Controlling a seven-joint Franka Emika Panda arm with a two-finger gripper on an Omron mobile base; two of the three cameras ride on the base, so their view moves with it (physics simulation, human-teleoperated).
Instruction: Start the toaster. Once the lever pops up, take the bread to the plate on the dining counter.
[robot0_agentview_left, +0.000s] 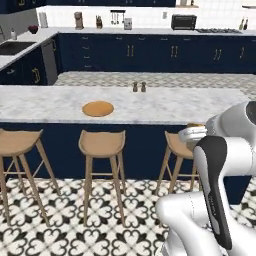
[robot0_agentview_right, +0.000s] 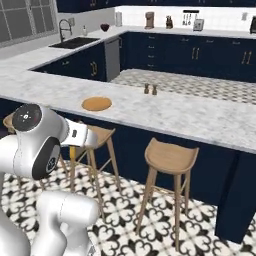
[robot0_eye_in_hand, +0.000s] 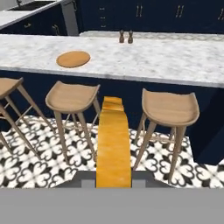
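My gripper (robot0_eye_in_hand: 113, 178) is shut on the bread (robot0_eye_in_hand: 113, 144), a golden-brown slice seen edge-on that sticks out ahead of the fingers. I hold it low, above the patterned floor in front of the dining counter (robot0_eye_in_hand: 166, 59) and between two stools. The orange-brown plate (robot0_eye_in_hand: 73, 59) lies bare on the marble top, ahead and to the left of the bread. The base views show the same plate (robot0_agentview_left: 98, 108) (robot0_agentview_right: 96, 103) and the arm's hand (robot0_agentview_left: 192, 133) near the counter's navy base. Far off on the back worktop stands the silver toaster (robot0_agentview_left: 128, 23) (robot0_agentview_right: 198, 24); its lever is too small to see.
Wooden stools (robot0_eye_in_hand: 72, 96) (robot0_eye_in_hand: 170, 107) stand along the counter's near side. Two small shakers (robot0_agentview_left: 139, 87) sit at the counter's far edge. A black toaster oven (robot0_agentview_left: 183, 21) is on the back worktop, and a sink (robot0_agentview_right: 75, 42) is at the far left.
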